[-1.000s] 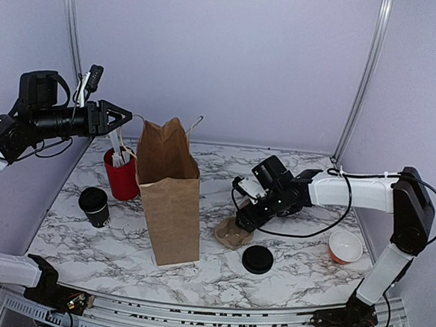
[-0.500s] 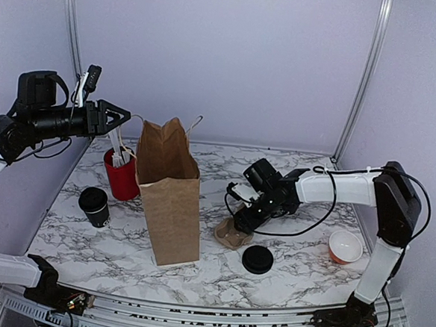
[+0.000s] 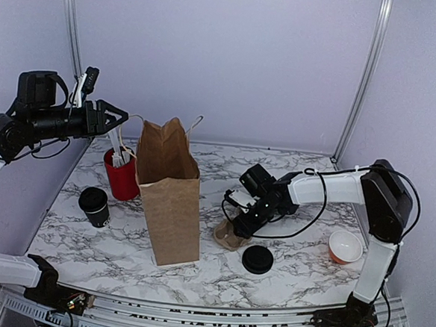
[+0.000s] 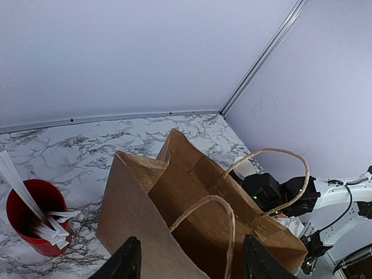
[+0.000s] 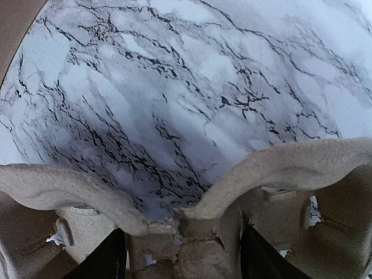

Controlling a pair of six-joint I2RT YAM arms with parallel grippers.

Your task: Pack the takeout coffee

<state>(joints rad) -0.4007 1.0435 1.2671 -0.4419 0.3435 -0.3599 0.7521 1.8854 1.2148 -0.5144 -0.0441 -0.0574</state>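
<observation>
**A:** What's the room like?

**B:** Pale lilac walls [image 3: 225,59] on three sides. Below them is a white marble-patterned counter [image 3: 300,278] with dark veins.

**A:** Biggest thing on it?

**B:** A brown paper bag [image 3: 169,197], standing open left of centre. The left tool [image 3: 125,115] hangs high by its mouth, fingers apart, holding nothing.

**A:** And the right tool [image 3: 238,225]?

**B:** It's low over a pulp carrier [image 3: 228,238] right of the bag, with a finger either side of the middle ridge. I cannot tell whether they pinch it.

**A:** The coffee [image 3: 94,206]?

**B:** It's on the counter's left side, near the red holder [image 3: 121,178], left of the bag and well apart from both tools. It stands upright, long axis vertical, lidded end up.
</observation>
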